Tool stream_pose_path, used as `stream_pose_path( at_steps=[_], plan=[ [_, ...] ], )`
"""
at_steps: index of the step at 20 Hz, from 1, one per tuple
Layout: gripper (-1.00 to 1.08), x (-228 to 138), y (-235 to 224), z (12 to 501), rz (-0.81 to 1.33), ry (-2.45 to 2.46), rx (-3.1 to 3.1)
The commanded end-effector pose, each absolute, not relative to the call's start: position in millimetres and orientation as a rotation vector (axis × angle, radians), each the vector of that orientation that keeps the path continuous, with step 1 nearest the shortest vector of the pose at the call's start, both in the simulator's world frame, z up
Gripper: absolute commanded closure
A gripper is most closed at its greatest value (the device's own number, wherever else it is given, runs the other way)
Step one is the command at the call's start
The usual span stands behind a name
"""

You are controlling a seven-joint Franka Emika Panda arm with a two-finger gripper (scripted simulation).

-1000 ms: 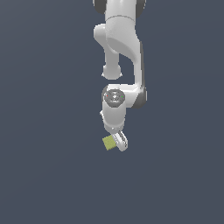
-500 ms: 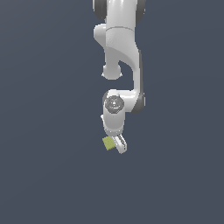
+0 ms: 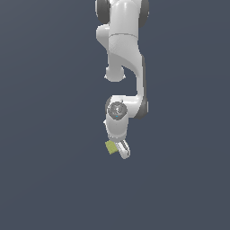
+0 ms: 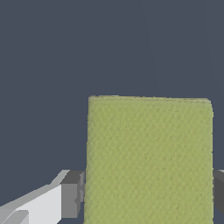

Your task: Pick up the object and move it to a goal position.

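While the white arm [image 3: 122,54] reaches down over the dark grey floor [image 3: 45,134], its end effector [image 3: 117,149] is clamped on the yellow-green block [image 3: 111,147], whose two sides touch the grey fingertips [image 4: 71,194] in the wrist view.

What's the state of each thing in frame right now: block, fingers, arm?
yellow-green block: sits between the fingers, both pads against its sides; plain, intact.
gripper: shut on the block, one finger pressing each side.
arm: extended over the plain dark surface, wrist bent toward the block.
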State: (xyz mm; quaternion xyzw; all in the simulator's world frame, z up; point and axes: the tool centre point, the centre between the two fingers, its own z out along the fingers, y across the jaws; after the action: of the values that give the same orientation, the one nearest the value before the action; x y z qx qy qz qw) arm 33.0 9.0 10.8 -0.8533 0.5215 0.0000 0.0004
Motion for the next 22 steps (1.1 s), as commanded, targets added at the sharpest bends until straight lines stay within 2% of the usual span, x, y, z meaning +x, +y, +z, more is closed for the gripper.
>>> stream_pose_path(
  at_steps=[1, 13, 22],
  plan=[
    [1.08, 33, 8, 10, 0.000, 1.639, -2.680],
    [1.08, 28, 14, 13, 0.000, 1.638, -2.680],
    [1.08, -1, 43, 23, 0.000, 1.638, -2.680]
  ],
)
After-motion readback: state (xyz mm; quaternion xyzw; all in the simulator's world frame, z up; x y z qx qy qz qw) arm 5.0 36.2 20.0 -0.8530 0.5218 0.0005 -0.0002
